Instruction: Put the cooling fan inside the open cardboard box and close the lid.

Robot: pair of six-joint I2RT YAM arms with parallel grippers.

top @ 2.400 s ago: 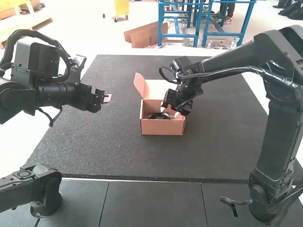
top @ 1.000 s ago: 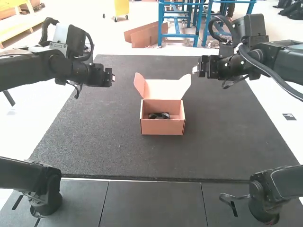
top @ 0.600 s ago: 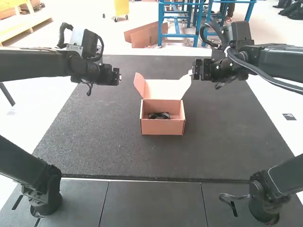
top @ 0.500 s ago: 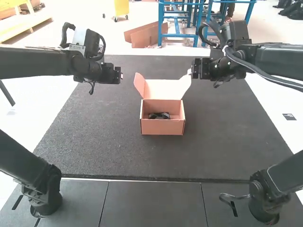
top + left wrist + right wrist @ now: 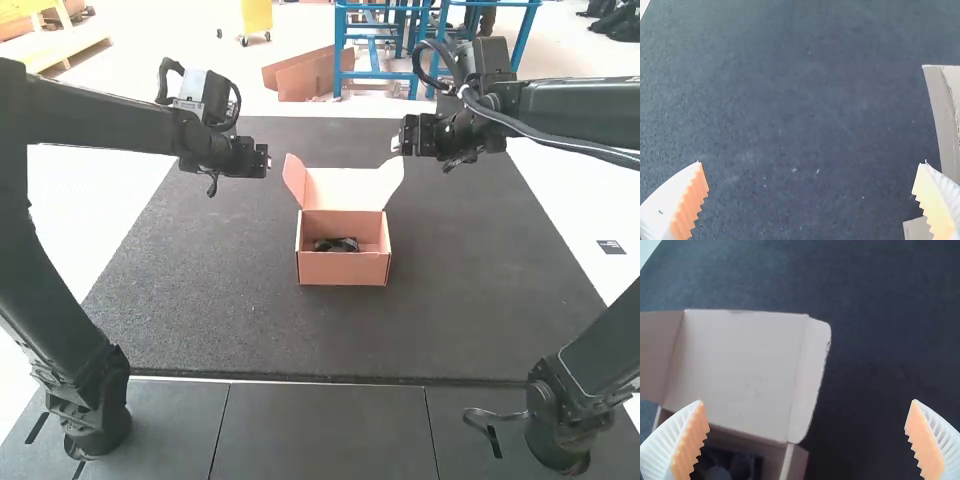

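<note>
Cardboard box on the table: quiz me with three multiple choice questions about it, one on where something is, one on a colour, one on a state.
1. Where is the fan?
A. on the mat beside the box
B. inside the box
C. in a gripper

2. What colour is the box?
A. tan
B. blue
C. white

3. How is the lid?
A. shut flat
B. torn off
C. standing open

Answers:
1 B, the fan lies on the floor of the box.
2 A, its walls are plain tan cardboard.
3 C, the lid stands up behind the opening.
</note>
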